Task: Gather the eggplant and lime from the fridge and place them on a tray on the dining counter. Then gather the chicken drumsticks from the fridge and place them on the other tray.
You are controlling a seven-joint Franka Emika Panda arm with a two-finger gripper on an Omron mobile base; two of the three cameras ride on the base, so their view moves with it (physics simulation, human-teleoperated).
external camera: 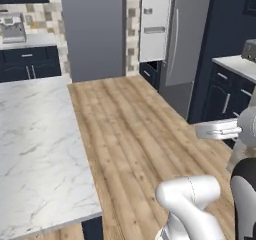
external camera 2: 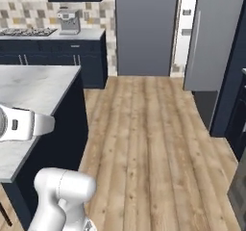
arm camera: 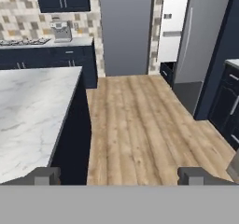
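Step in hand: approach to the tall grey fridge [arm camera: 205, 36], which stands across the wooden plank floor [arm camera: 140, 125] with its white-lined door [arm camera: 173, 24] swung open. My tool [arm camera: 119, 175] is empty, its two dark tips set wide apart at the bottom of the hand view, aimed down the aisle. The white marble tabletop [arm camera: 32, 111] of the island runs along the side; no trays visible on the part I can see. Eggplant, lime and drumsticks: not visible from here, presumably inside the fridge; I can't see the shelves past the door. Next, I judge: drive the base closer and square up to the opening, then find the eggplant or lime before reaching in.
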